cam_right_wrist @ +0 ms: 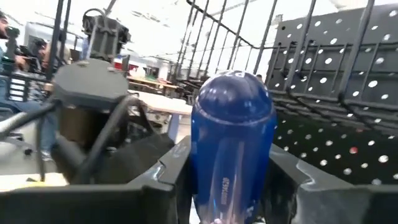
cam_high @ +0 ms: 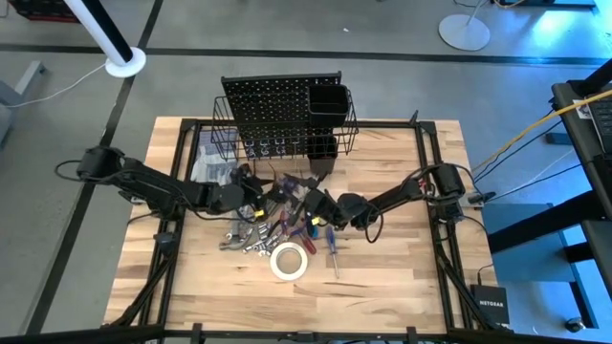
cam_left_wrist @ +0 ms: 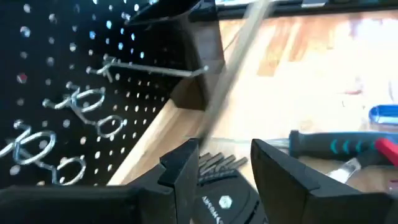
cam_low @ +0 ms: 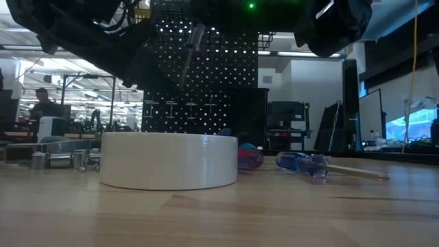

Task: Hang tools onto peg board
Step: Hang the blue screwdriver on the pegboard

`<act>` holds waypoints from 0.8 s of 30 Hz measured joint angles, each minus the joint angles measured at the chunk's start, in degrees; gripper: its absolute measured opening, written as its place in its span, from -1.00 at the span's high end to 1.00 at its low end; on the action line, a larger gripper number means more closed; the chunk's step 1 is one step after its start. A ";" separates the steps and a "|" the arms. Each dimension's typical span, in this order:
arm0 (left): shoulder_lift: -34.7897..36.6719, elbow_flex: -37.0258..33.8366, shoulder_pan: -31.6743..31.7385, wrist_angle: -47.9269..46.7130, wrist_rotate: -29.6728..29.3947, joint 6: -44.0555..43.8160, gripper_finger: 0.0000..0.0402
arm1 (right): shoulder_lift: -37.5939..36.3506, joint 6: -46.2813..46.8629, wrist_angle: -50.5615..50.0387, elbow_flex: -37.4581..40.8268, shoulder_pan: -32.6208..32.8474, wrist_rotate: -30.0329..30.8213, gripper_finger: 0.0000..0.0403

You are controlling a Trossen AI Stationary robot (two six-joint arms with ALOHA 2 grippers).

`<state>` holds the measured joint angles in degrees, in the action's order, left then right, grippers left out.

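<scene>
The white tape roll (cam_high: pixel 288 261) lies flat on the wooden surface (cam_high: pixel 382 277) at the near edge of the tool cluster; in the low view it (cam_low: pixel 169 160) fills the foreground. Just beside it, toward the right arm's side, a blue-handled screwdriver (cam_low: pixel 305 163) lies on its side with the shaft pointing away from the roll. Behind the roll, the tools (cam_high: pixel 263 229), silver wrenches and coloured screwdriver handles, lie in a loose pile at mid-surface. Both arms reach into the space above this pile. The right pincer (cam_right_wrist: pixel 231 180) is closed on a blue screwdriver handle (cam_right_wrist: pixel 233 143), whose rounded end stands up between the fingers, raised off the surface. The left pincer (cam_left_wrist: pixel 224 168) is part open and holds nothing; a thin metal shaft (cam_left_wrist: pixel 233 62) runs up slantwise past its left finger, away from the peg board (cam_left_wrist: pixel 68 93); what tool the shaft belongs to cannot be told. The peg board (cam_high: pixel 277 105) stands upright at the far edge of the surface, carrying wire hooks (cam_left_wrist: pixel 81 102), a black wire basket (cam_high: pixel 229 129) and a black square cup (cam_high: pixel 327 103).
</scene>
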<state>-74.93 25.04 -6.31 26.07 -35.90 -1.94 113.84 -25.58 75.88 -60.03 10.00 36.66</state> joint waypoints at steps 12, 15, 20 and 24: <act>10.65 0.02 -6.08 -12.76 -0.52 -4.96 0.31 | 0.00 -6.31 -0.17 0.00 -3.75 1.27 0.34; 12.58 0.02 -7.26 -17.91 -0.89 -7.25 0.31 | 0.00 -7.56 -0.10 0.00 -4.69 0.31 0.34; 13.04 0.02 -8.84 -21.40 -1.57 -7.86 0.31 | 0.00 -13.19 -0.39 0.00 -5.33 -4.12 0.34; 13.02 0.02 -9.76 -20.66 -2.29 -6.51 0.31 | 0.00 -18.14 -0.53 0.00 -6.26 -8.08 0.34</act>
<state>-61.91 25.06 -16.07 5.41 -38.20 -8.45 113.84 -43.72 75.35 -60.03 3.74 28.58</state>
